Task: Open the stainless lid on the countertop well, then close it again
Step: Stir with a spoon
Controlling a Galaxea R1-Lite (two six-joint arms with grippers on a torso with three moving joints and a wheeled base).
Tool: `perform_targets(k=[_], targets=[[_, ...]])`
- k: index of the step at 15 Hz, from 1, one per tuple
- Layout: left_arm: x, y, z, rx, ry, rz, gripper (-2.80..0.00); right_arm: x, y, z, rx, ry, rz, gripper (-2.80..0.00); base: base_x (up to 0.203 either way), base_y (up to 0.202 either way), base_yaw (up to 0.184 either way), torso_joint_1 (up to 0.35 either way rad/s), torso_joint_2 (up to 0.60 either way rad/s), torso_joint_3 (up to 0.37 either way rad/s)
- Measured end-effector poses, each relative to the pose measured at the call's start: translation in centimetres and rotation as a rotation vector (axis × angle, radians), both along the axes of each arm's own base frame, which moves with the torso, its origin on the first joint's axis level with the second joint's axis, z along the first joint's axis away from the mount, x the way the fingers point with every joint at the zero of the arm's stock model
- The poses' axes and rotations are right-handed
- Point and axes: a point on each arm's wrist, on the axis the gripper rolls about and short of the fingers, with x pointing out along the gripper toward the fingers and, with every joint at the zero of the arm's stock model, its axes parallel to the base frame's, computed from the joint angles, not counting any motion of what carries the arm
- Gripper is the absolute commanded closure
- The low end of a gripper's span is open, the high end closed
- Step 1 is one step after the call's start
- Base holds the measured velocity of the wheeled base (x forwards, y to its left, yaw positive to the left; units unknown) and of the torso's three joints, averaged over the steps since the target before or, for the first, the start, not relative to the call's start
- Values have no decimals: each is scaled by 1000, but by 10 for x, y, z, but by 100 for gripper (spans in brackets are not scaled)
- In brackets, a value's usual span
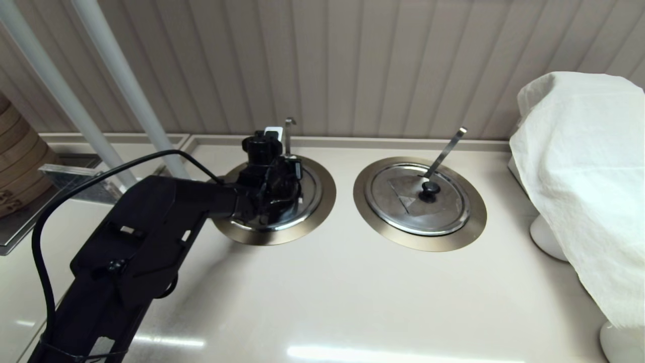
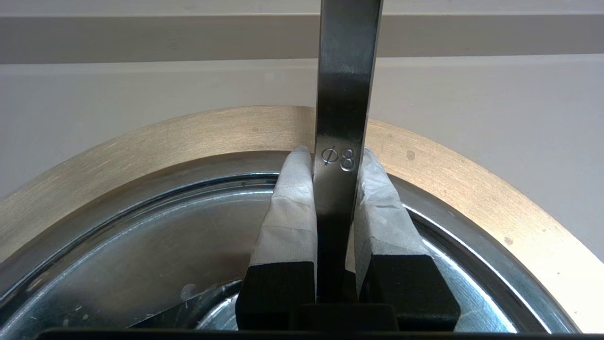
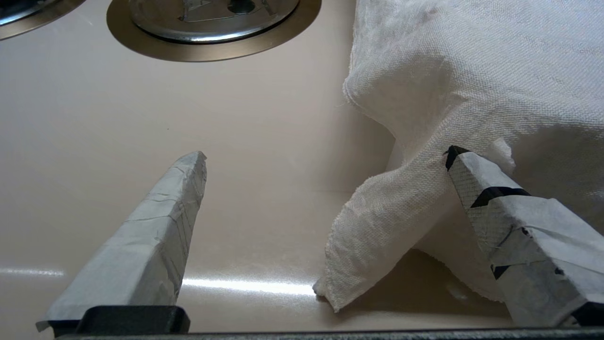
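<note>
The stainless lid (image 1: 310, 189) lies in the left countertop well, whose bronze-grey flange (image 1: 328, 191) rings it. A straight flat utensil handle (image 1: 287, 133) stands upright over the lid. My left gripper (image 1: 272, 186) hangs over the lid's centre and hides the knob in the head view. In the left wrist view the gripper (image 2: 334, 153) has its taped fingers (image 2: 288, 212) nearly together, with the handle pinched between them. The handle (image 2: 347, 94) rises between them. The lid (image 2: 141, 236) and flange (image 2: 188, 137) curve around them.
The twin lid (image 1: 418, 199) with a slanted handle (image 1: 446, 148) sits to the right. A white cloth (image 1: 584, 176) drapes over something at the right edge. My right gripper (image 3: 325, 153) is open low beside that cloth (image 3: 472, 71). A bamboo steamer (image 1: 17, 156) stands at far left.
</note>
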Motion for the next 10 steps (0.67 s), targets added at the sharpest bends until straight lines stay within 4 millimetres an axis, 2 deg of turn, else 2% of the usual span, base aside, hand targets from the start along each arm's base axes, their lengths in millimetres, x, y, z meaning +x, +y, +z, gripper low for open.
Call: perform_targets(k=[4, 8, 10], targets=[[-12, -1, 10, -17, -41, 78, 0, 0, 0, 0, 0, 0, 1, -280, 0, 0, 0, 0, 0, 0], [-38, 0, 47, -14, -78, 66, 0, 0, 0, 0, 0, 0, 0, -280, 0, 0, 0, 0, 0, 0], [-51, 5, 54, -1, -64, 80, 0, 0, 0, 0, 0, 0, 1, -280, 0, 0, 0, 0, 0, 0]])
